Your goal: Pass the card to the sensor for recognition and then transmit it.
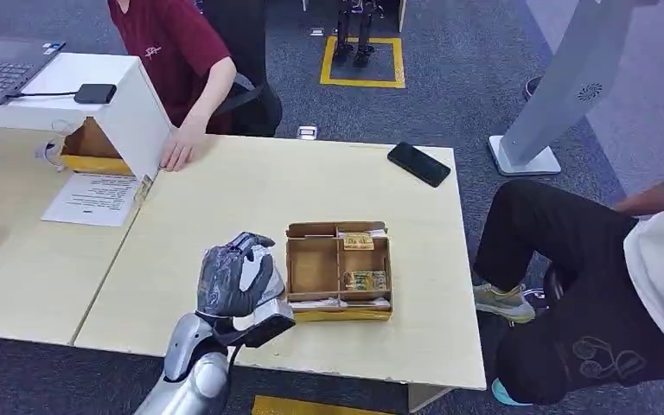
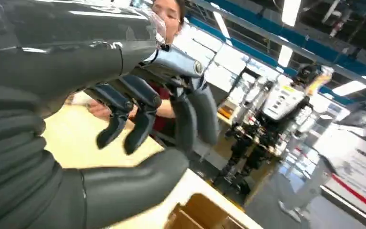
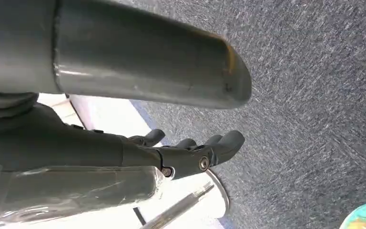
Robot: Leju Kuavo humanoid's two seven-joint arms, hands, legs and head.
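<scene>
at the far left of the table point(image 1: 225, 199), well away from the box point(image 1: 339, 272), a laptop point(image 1: 0, 69) is seen on a white stand point(image 1: 130, 104), with a small black device point(image 1: 95, 92) on top of it that may be taken for the sensor, though this cannot be told for certain; a printed sheet point(image 1: 95, 199) lies below the stand, and a person's hand point(image 1: 175, 154) rests on the table beside it. nearer the box, just to its left, the left hand point(image 1: 238, 277) is held above the table, fingers point(image 2: 143, 119) spread and slightly curled with nothing between them, as is confirmed from the left wrist view, where a corner of the box point(image 2: 195, 214) is seen below the thumb. the box is divided into compartments, and cards point(image 1: 359, 241) are seen lying in those on its right side, with another card point(image 1: 364, 280) lower down; none has been lifted. a black phone point(image 1: 418, 164) lies beyond the box toward the far right corner of the table, and a seated person point(image 1: 588, 294) is placed to the right of the table. the right hand point(image 3: 190, 152) hangs over the carpet, fingers loosely apart and empty. the task is judged to be at its very start: no card has yet been picked, so the picking, the presenting to the sensor and the handing over are all left to be done.
</scene>
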